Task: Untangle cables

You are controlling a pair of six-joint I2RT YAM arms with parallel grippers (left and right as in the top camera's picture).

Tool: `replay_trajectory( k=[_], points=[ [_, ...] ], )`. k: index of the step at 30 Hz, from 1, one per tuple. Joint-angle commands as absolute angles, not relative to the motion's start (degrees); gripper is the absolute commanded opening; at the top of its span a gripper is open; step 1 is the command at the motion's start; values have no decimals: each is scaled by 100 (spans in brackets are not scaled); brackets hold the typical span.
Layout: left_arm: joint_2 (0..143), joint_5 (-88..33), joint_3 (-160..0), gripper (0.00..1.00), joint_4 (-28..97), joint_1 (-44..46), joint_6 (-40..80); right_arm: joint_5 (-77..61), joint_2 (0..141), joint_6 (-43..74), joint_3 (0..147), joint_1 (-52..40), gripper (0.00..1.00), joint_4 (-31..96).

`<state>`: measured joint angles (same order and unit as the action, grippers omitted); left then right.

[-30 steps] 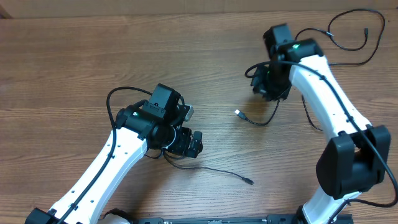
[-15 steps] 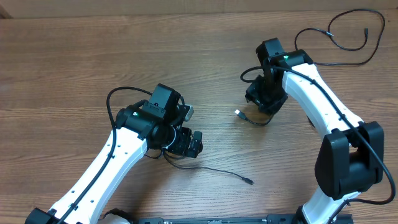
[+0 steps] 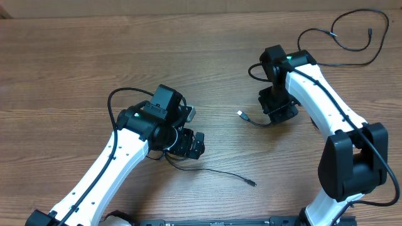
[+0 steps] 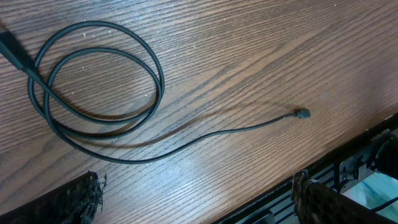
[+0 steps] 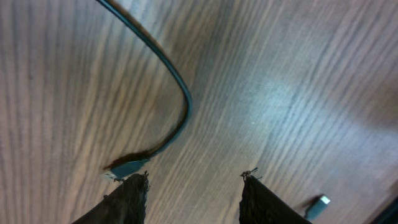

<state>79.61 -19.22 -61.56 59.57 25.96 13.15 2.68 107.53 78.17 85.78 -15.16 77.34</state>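
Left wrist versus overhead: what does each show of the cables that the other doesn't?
Only the left wrist: the near cable coiled in a double loop, mostly hidden from above under the left arm. Only the overhead: the right gripper at a silver-plugged cable, and another cable loose at the far right corner. Both: the near cable's tail, ending in a small plug.

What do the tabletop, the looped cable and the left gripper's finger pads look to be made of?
Tabletop: wood or wood-look laminate; brown streaked grain, mild sheen. Cable: black cord, probably a rubber or plastic jacket; smooth, faintly glossy, lying in soft loops. Finger pads: dark and rough, with frayed edges, perhaps foam or textured rubber; the look leaves it open.
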Motion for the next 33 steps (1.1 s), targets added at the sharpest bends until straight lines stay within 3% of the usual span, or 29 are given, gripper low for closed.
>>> replay_trajectory(
  k=[1, 11, 29, 33],
  points=[
    [7863, -1903, -6267, 100, 5940, 2628, 1330, 381, 10685, 8101, 8549, -1597, 47, 7660],
    [7863, -1903, -6267, 100, 5940, 2628, 1330, 825, 10687, 9314, 8545, -2196, 47, 7627],
    [7863, -1903, -6267, 99, 5940, 2628, 1330, 1068, 11290, 9105, 8545, -2298, 66, 7439],
    [7863, -1903, -6267, 100, 5940, 2628, 1330, 784, 11351, 9102, 8545, -2231, 66, 7422]
  ],
)
